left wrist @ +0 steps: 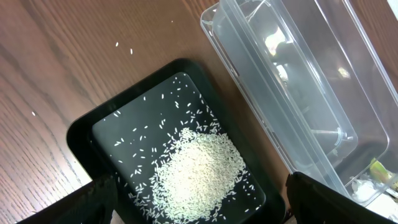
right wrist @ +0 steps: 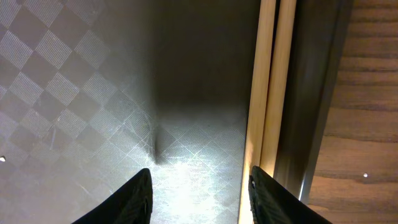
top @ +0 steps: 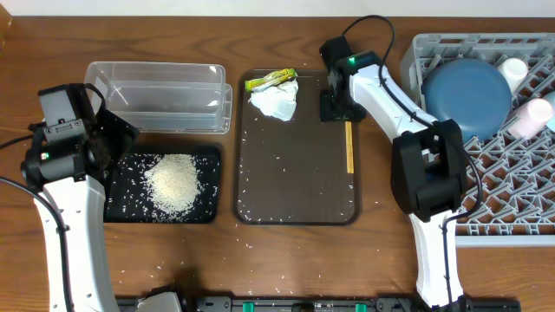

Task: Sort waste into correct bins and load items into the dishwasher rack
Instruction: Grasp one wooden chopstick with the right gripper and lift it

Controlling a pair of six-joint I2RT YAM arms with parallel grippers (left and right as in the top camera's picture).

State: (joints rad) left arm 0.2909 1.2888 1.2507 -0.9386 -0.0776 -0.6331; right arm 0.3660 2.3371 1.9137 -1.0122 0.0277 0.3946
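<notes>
White rice [top: 173, 182] lies piled in the black tray [top: 204, 154]; it also shows in the left wrist view [left wrist: 199, 168]. My left gripper [top: 108, 143] [left wrist: 200, 182] is open and empty above that tray's left end. The clear tub [top: 160, 95] [left wrist: 298, 81] stands behind it. A crumpled tissue [top: 276, 102] and a yellow-green wrapper [top: 269, 81] lie at the brown tray's far end. The chopsticks [top: 349, 147] [right wrist: 268, 93] lie along its right rim. My right gripper [top: 339, 106] [right wrist: 199, 190] is open low over the tray, its right finger by the chopsticks.
The brown tray [top: 295, 173] sits mid-table with scattered grains on it. The grey rack [top: 512, 191] at right holds a dark-blue bowl [top: 466, 95], a white cup [top: 513, 69] and a pink cup [top: 531, 117]. Loose grains lie on the wood near the front edge.
</notes>
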